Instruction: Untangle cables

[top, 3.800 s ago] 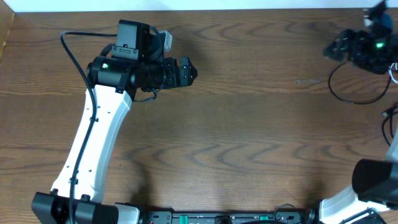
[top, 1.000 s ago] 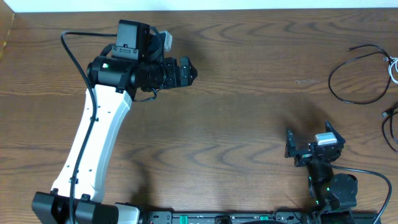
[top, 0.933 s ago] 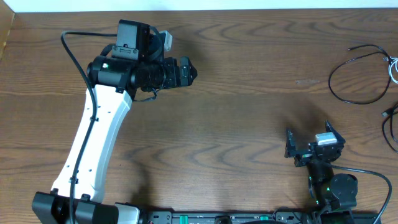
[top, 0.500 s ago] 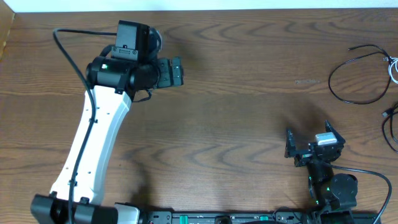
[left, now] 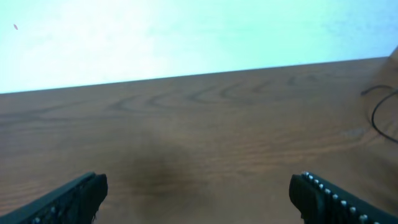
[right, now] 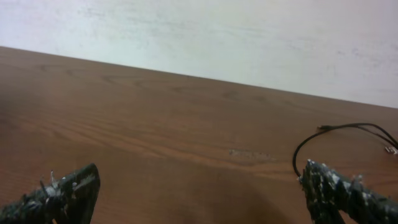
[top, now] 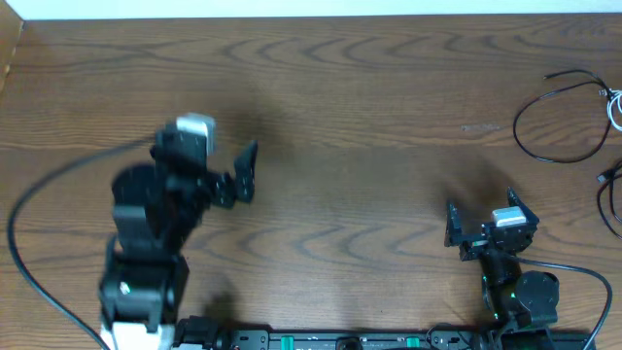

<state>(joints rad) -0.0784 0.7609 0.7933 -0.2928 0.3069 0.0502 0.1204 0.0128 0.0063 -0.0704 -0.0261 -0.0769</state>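
The cables lie at the table's far right edge. A black cable curves in a loose open loop, a white cable shows at the frame edge, and another black cable lies below it. The black loop also appears in the right wrist view, and part of it in the left wrist view. My left gripper is open over bare wood at the left, blurred. My right gripper is open near the front right, well short of the cables. Neither gripper holds anything.
The wooden table ends at a pale wall along its far edge. My left arm's base sits at the front left and my right arm's base at the front right.
My left arm has pulled back from the far left toward the front edge, its gripper now higher and blurred. The right arm, over the cables at first, has moved to the front right.
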